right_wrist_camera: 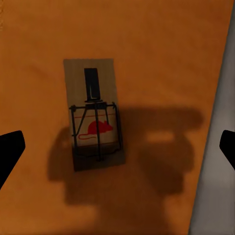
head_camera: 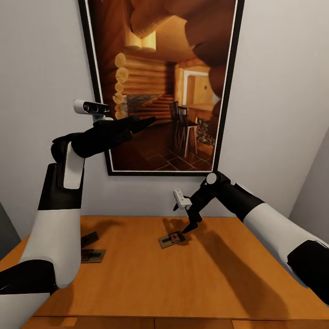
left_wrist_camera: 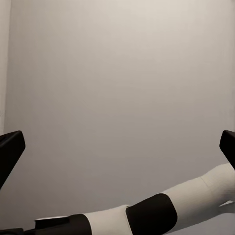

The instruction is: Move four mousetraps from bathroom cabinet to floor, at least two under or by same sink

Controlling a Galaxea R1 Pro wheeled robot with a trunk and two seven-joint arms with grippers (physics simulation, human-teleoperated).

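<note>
Three mousetraps lie on top of the orange-brown cabinet.

One mousetrap with a red mouse picture sits far, middle, just under the right gripper, whose fingers are wide apart. Two more mousetraps sit at the left edge, close together. The left gripper is held up by the framed picture, fingers wide apart.

dim, warm light; soft shadows, slight blur.
</note>
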